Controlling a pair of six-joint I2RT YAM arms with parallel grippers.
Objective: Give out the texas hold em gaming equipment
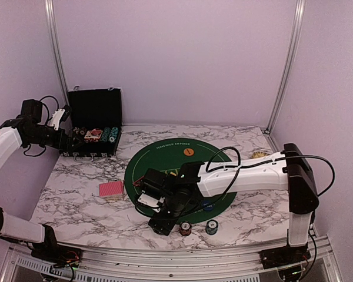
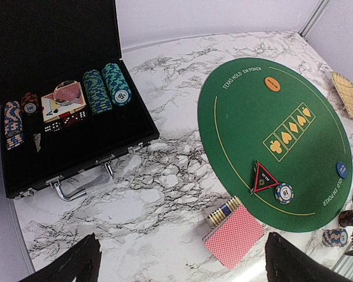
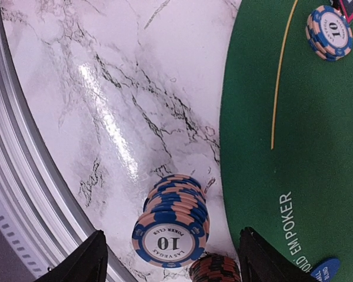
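Right jaws: parted, gripping nothing; the blue-and-peach striped poker chip stack stands between them on the marble tabletop, just off the round green felt mat
Stack axis: upright; a dark brown chip stack stands apart beside it
Left jaws: spread wide, empty; well apart from it, high above the tabletop
Nearer arm: right, I judge
Views: left wrist and overhead show the open black case; overhead hides the right jaws' gap
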